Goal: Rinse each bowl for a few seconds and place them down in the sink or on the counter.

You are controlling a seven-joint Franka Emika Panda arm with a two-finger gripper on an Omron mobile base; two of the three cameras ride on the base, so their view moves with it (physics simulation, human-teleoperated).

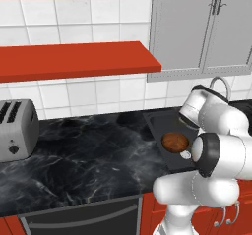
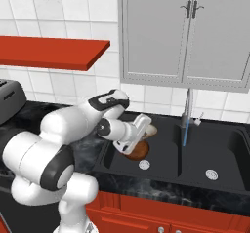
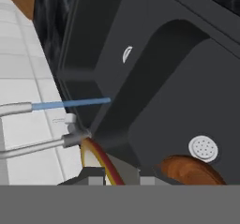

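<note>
My gripper (image 2: 144,128) hangs over the left basin of the black sink (image 2: 161,171) and is open around the rim of the cream-white bowl (image 2: 152,130). In the hand view this bowl (image 3: 95,156) stands on edge between the fingertips, its tan rim towards the camera, with the gripper (image 3: 116,177) open around it. The reddish-brown bowl (image 2: 136,151) lies on the floor of the left basin, just below the hand, near the round drain (image 2: 144,165). It also shows as a brown disc (image 1: 174,141) and beside the drain (image 3: 190,169).
The silver faucet (image 2: 187,107) runs a thin blue stream (image 2: 185,134) down by the divider between the basins, to the right of my hand. The right basin has its own drain (image 2: 211,174). A toaster (image 1: 15,130) stands far left on the black marble counter (image 1: 93,155).
</note>
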